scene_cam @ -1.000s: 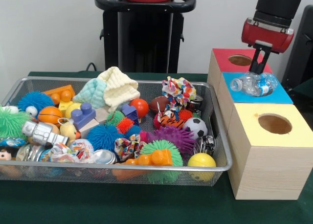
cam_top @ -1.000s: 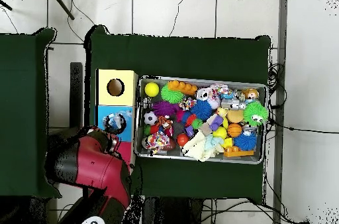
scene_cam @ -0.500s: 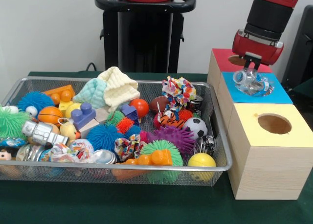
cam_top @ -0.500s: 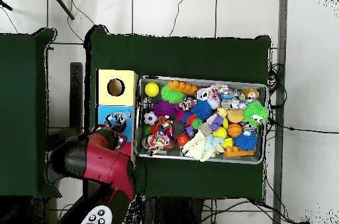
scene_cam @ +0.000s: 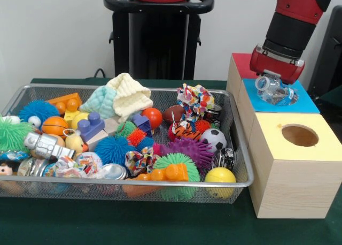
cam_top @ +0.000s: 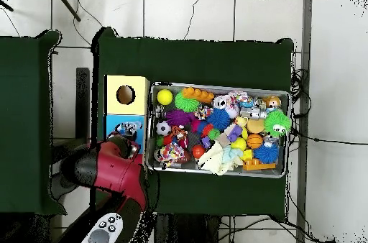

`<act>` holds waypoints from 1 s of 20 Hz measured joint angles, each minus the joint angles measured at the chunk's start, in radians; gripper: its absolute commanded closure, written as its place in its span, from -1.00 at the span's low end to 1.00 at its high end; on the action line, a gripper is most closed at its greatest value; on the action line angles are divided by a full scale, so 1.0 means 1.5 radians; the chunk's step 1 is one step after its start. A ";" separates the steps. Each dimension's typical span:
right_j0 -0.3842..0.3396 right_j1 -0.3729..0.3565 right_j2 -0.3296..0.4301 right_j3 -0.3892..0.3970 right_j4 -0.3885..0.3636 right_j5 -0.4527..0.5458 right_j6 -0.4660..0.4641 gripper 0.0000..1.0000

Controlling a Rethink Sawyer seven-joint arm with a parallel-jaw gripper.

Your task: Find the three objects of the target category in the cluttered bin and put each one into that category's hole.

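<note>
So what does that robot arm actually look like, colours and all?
The arm is a thick round tube, glossy red at the top, then a black section, ending in a wider red collar. In the overhead view it shows as a bulky red and black shape, with a light grey panel carrying dark round buttons.

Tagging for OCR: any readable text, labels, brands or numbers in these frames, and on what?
None readable.
Clear plastic bottle on the blue box: label blurred.
Cans in the wire bin, such as the one by the soccer ball: print too small.
</note>
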 measured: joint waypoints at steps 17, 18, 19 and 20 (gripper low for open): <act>-0.004 -0.030 -0.001 0.002 0.004 0.051 0.000 1.00; -0.005 -0.034 -0.002 0.002 0.003 0.059 0.000 1.00; -0.006 -0.041 -0.002 0.002 0.004 0.074 0.000 1.00; -0.007 -0.045 -0.003 0.002 0.003 0.084 0.000 1.00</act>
